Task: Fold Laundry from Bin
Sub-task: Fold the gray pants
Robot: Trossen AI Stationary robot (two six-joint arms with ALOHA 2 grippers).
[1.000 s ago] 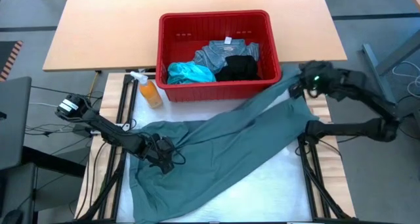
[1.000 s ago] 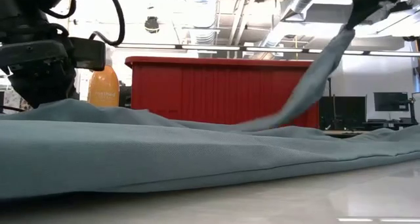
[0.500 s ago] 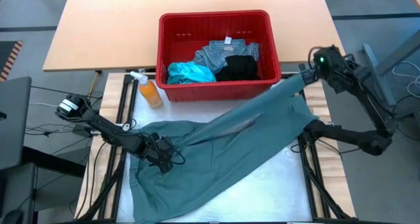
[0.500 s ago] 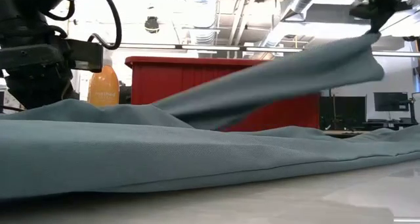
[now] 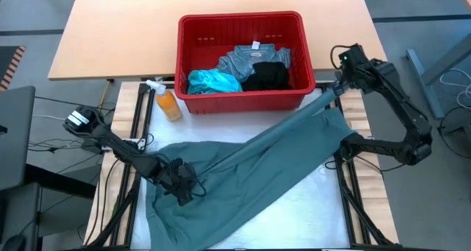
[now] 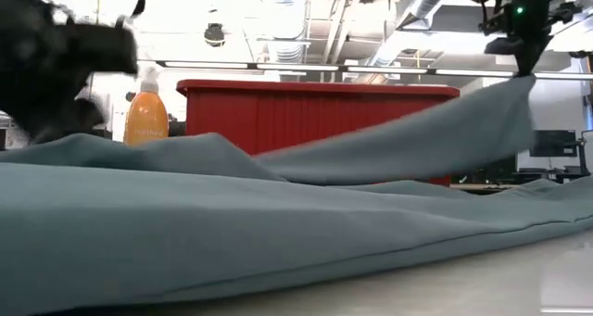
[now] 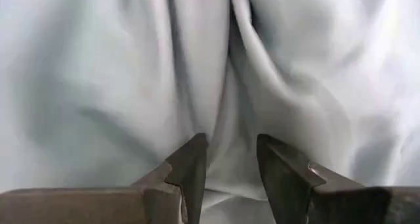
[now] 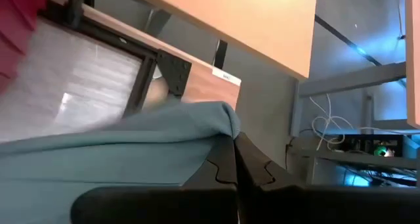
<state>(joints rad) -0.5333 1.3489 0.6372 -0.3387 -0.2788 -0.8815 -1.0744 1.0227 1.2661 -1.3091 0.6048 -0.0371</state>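
High view gives you the clearest layout: the grey-green garment (image 5: 250, 174) lies spread across the white work surface (image 5: 309, 214) in front of the red bin (image 5: 245, 30), with one corner drawn up toward the right. Your right gripper (image 5: 340, 83) sits beside the bin's right front corner, raised off the table, and the right wrist view shows its fingers pressed together on the edge of that cloth (image 8: 131, 152). Your left gripper (image 5: 179, 183) is down on the garment's left part; in the left wrist view its fingers (image 7: 190, 171) stand a little apart with a ridge of fabric (image 7: 226, 152) between them. Inside the bin you can see the turquoise garment (image 5: 213, 81), the black garment (image 5: 266, 76) and the mottled blue-grey garment (image 5: 250, 58). An orange spray bottle (image 5: 167, 101) stands just left of the bin's front corner.
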